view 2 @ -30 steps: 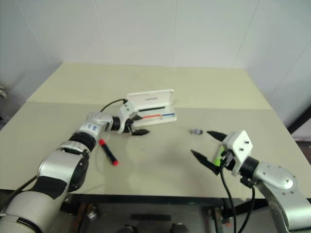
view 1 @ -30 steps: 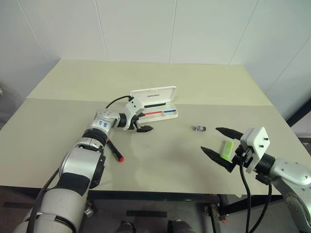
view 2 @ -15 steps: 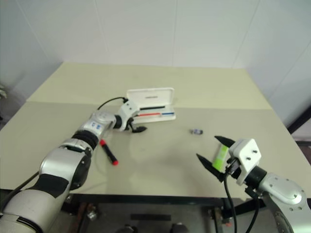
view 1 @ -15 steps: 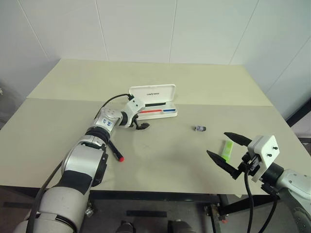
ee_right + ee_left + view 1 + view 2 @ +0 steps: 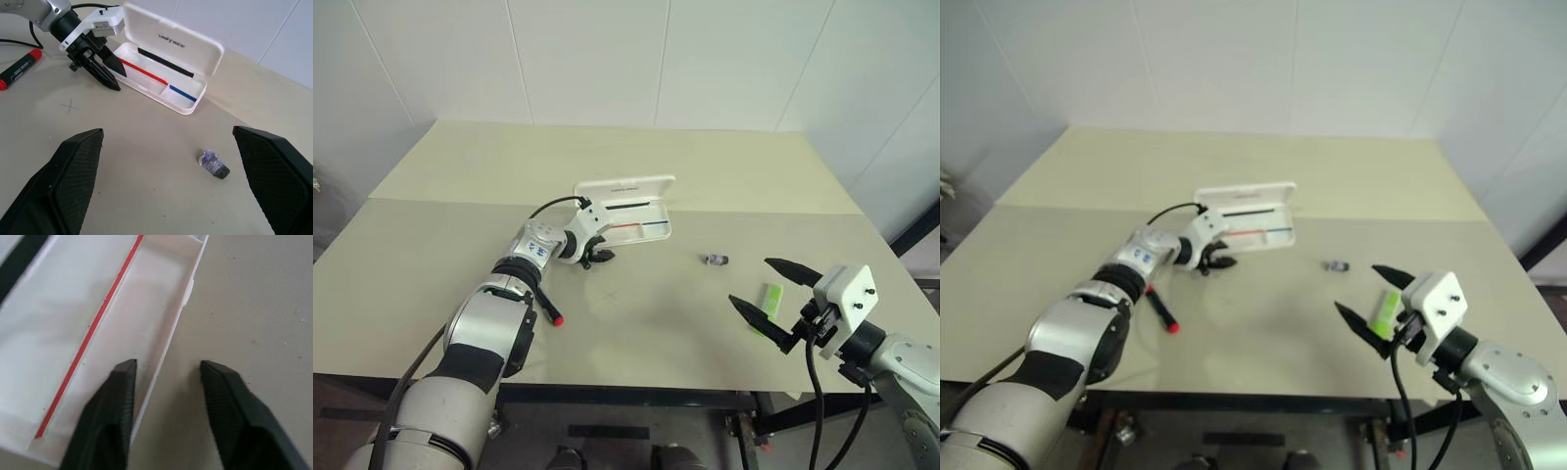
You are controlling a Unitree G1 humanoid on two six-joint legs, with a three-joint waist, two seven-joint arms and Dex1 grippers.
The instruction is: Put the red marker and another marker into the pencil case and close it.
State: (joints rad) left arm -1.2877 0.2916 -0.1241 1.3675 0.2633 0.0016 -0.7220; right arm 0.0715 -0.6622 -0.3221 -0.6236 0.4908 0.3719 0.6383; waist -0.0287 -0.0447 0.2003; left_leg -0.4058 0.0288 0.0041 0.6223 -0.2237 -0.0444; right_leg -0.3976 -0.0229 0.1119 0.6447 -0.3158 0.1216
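The pencil case point(image 5: 658, 228) lies open near the table's middle, its lid point(image 5: 172, 41) raised behind the tray. My left gripper point(image 5: 168, 364) is open and straddles the tray's front wall point(image 5: 166, 345) near its left end, one finger inside and one outside. The red marker point(image 5: 546, 305) lies on the table beside my left forearm, nearer the front edge. The light-green marker point(image 5: 770, 297) lies at the right front. My right gripper point(image 5: 750, 281) hovers over it, open wide and holding nothing.
A small grey-and-dark cap-like piece point(image 5: 715, 259) lies between the case and the green marker. The beige table point(image 5: 636, 323) has a seam across its back part, and a white wall stands behind it.
My left gripper's fingers have narrowed and their tips have moved onto the case's front wall. The case's lid now looks lower. My right gripper has shifted only slightly.
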